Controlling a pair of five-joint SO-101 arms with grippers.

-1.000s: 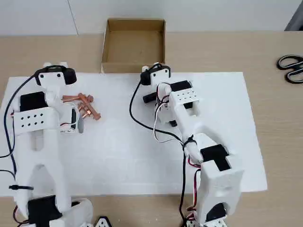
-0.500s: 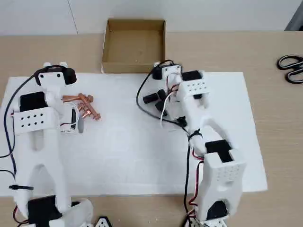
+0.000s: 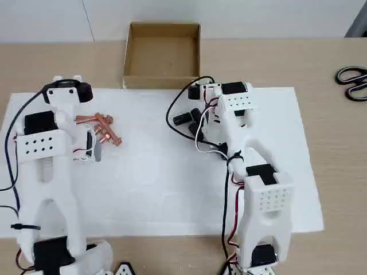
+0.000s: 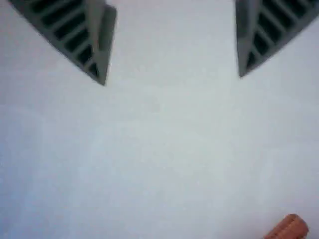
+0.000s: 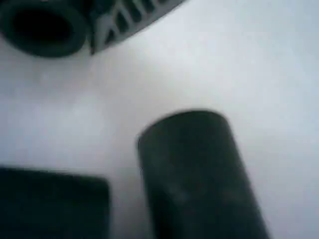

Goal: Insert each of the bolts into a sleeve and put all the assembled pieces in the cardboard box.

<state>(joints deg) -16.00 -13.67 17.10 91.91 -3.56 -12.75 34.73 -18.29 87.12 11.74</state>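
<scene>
Several copper bolts point(image 3: 103, 129) lie in a loose pile on the white sheet, just beside my left arm. The left gripper point(image 4: 172, 78) hangs open over bare sheet next to that pile, and one bolt end point(image 4: 289, 229) shows at the edge of its wrist view. Three black sleeves point(image 3: 189, 120) lie near the sheet's middle back, under the head of my right arm point(image 3: 235, 103). The right wrist view looks closely at a hollow sleeve point(image 5: 40, 27), a second sleeve point(image 5: 199, 169) and a third point(image 5: 50, 204). The cardboard box point(image 3: 162, 57) stands empty at the back.
The white sheet point(image 3: 149, 183) covers most of the wooden table. Black scissors point(image 3: 352, 83) lie at the far right edge. The right arm's cables point(image 3: 175, 123) loop beside the sleeves.
The right arm's head has swung to the right, away from the box's near corner, uncovering the black sleeves. The left arm and the bolts have not moved.
</scene>
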